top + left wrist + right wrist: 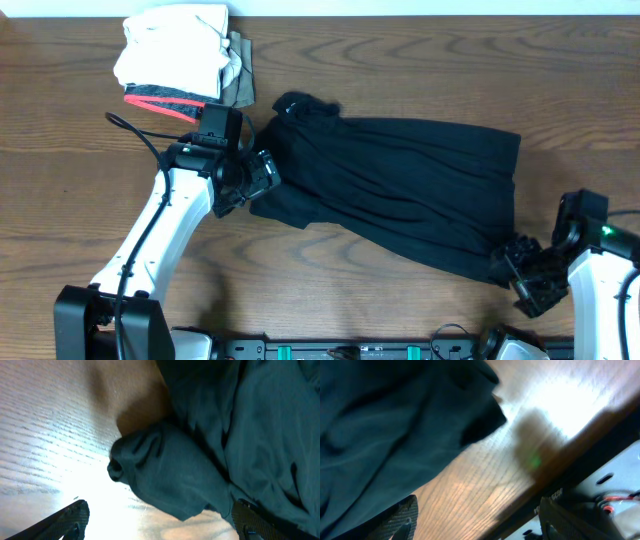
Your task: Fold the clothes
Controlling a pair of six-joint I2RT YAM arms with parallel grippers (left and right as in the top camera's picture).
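Wooden counter (400, 80): black shirt (400, 190) sprawls centre-right, seemingly folded once; left tool (250, 187) at its nine o'clock, right tool (522, 268) at five, both gaping apart, empty. We judge further folds remain.

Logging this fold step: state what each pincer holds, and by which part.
Nothing is held. The left pincer and right pincer both stand open at the black shirt's edges, gripping no cloth.
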